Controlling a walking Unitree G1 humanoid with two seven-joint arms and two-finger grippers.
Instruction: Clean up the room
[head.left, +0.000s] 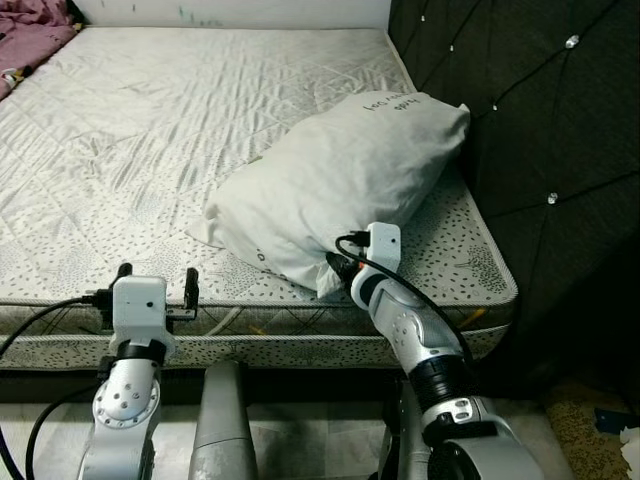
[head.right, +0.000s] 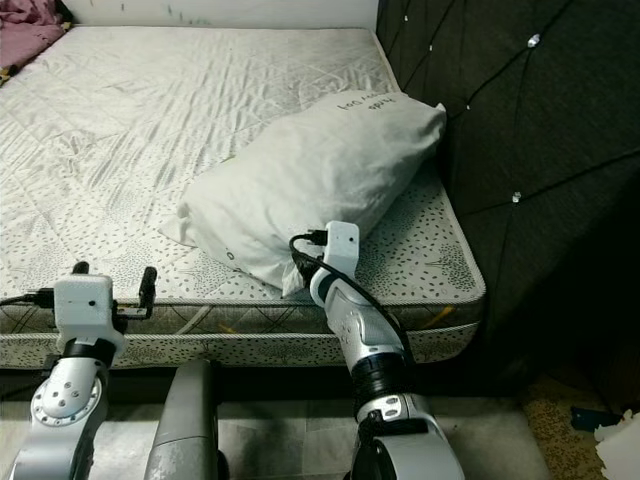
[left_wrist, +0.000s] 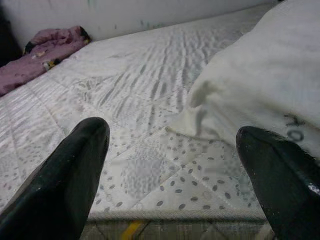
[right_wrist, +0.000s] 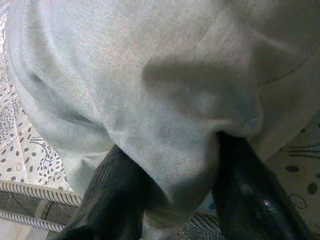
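At the mattress (head.left: 150, 150) edge: right tool (head.left: 335, 268) clenched on pillow (head.left: 340, 175) corner; left tool (head.left: 157, 290) released, near pillow; next, probably lifting pillow toward headboard (head.left: 540, 120).

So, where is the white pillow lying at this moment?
The white fabric pillow lies on the patterned mattress, at its near right corner beside the dark tufted headboard. The right hand is closed on its front corner.

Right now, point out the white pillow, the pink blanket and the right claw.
white stuffed pillow (head.left: 340, 180): left eye view, middle of its top face.
crumpled pink blanket (left_wrist: 42, 50): left wrist view, centre of the heap.
right claw (right_wrist: 175, 200): right wrist view, between its fingertips, on the pinched pillow corner.
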